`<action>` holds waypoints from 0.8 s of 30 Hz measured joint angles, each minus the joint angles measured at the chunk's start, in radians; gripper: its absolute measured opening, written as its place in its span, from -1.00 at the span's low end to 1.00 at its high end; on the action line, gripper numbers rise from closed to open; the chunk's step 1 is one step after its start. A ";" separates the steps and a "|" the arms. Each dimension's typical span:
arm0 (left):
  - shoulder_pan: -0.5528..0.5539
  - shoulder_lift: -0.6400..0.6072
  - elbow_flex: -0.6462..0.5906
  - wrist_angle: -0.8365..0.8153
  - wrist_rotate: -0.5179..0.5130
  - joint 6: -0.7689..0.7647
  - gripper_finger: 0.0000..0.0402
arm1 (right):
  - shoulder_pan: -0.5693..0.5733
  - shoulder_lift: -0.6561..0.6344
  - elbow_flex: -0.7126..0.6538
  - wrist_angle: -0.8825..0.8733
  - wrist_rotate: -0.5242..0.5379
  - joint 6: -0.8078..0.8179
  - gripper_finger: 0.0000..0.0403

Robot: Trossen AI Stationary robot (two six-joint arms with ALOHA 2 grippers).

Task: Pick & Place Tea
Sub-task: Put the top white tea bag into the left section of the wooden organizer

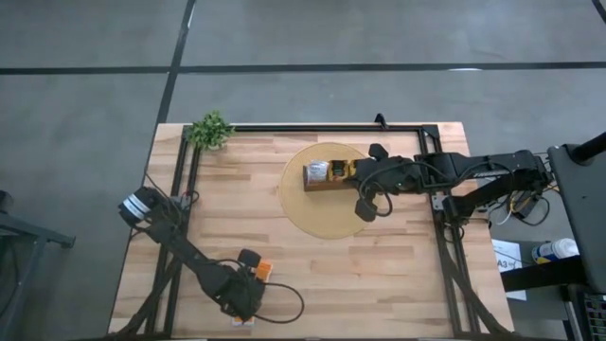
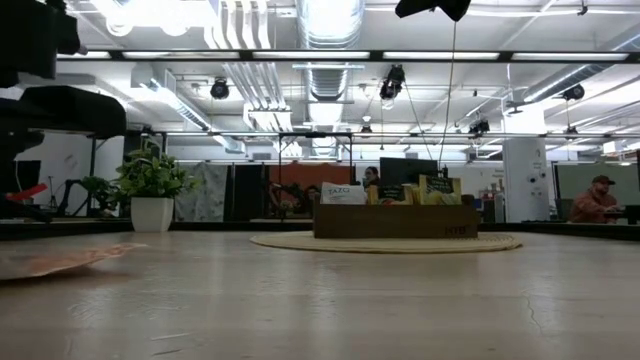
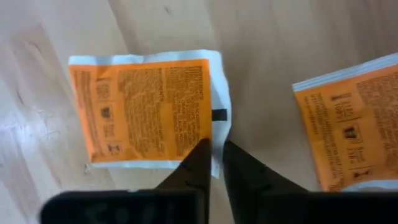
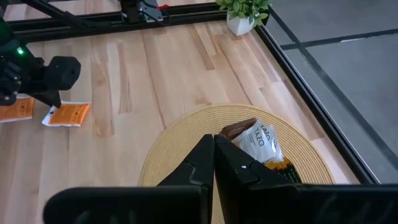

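Pinching orange sachet (image 3: pixel 146 112): left pincer (image 3: pixel 214 152) | neighbour sachet (image 3: pixel 351 124) beside | right pincer (image 4: pixel 213 155) closed over box (image 1: pixel 327 177)

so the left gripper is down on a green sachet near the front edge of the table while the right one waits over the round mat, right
Not quite: the sachet under the left gripper is orange and white, not green, as the left wrist view shows. The rest holds: it lies near the table's front edge, and the right gripper waits above the round mat.

Overhead view looks straight down; low view sits level at tabletop; both share the brown wooden box (image 1: pixel 333 176).
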 joint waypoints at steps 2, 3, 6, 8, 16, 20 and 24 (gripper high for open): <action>0.000 0.000 -0.004 0.001 0.004 0.009 -0.91 | 0.000 0.000 0.000 0.000 0.000 0.001 -0.96; 0.000 0.000 -0.005 0.001 0.003 0.018 -0.95 | 0.000 0.000 0.000 0.000 0.000 0.004 -0.96; 0.000 -0.001 -0.004 -0.005 -0.005 0.031 -0.99 | 0.000 0.000 0.000 0.000 0.000 0.005 -0.96; 0.000 -0.001 0.000 -0.016 -0.009 0.036 -1.00 | 0.000 0.000 0.000 0.000 0.000 0.006 -0.96; 0.004 -0.036 0.042 -0.125 -0.024 0.035 -1.00 | 0.000 0.000 0.000 0.000 0.000 0.005 -0.96; 0.030 -0.111 0.049 -0.130 -0.036 0.035 -1.00 | 0.000 0.000 0.000 0.000 -0.001 0.000 -0.96; 0.082 -0.219 0.049 -0.131 -0.041 0.030 -1.00 | 0.000 0.000 0.000 0.000 -0.001 -0.001 -0.96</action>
